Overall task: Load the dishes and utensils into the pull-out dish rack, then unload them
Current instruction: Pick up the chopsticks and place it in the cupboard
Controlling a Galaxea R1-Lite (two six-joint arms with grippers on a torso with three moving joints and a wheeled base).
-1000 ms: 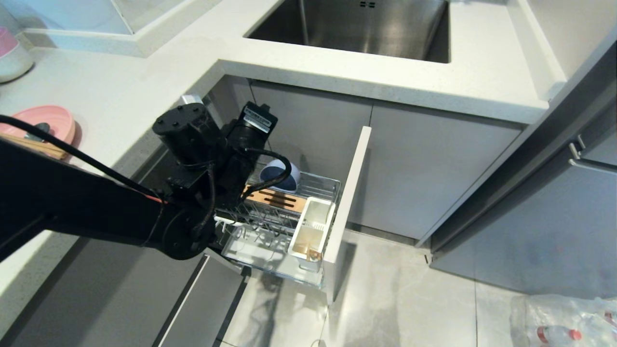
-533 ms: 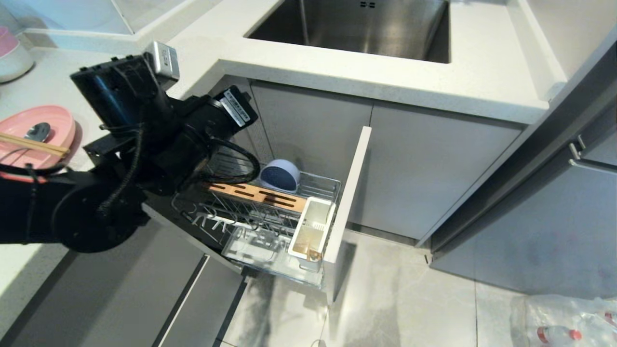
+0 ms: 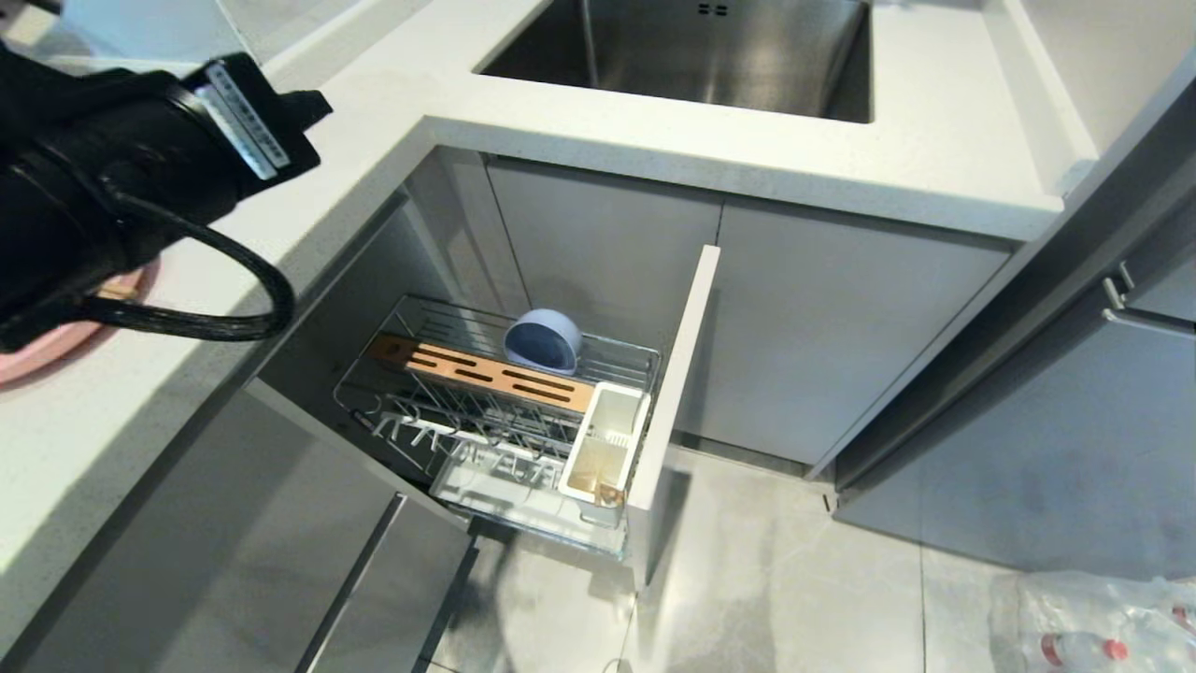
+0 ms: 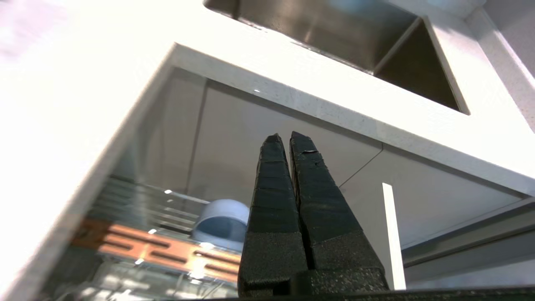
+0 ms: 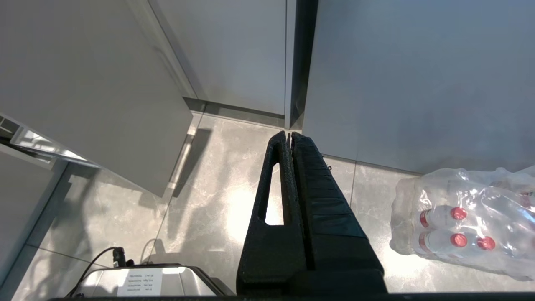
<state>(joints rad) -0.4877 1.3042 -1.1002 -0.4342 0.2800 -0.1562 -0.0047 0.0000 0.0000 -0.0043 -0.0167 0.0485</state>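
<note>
Chrome wire forms the pull-out dish rack, which stands drawn out of the lower cabinet below the white worktop, its narrow grey front panel facing the floor side. Across the basket runs a slotted wooden strip. Behind that strip, at the cabinet end of the basket, the pale blue bowl rests tilted on its side with its opening toward the strip; the left wrist view shows the same bowl just behind the strip. 1 white utensil caddy sits at the front corner beside the panel, with nothing visible standing in it. On the worktop at the left edge of the head view, only a sliver of the pink plate shows beneath the left arm; chopsticks and spoon cannot be made out. The left gripper hangs above the worktop with its fingers pressed together and empty. The right gripper points at the floor near a pack of bottles, fingers closed on nothing.
</note>
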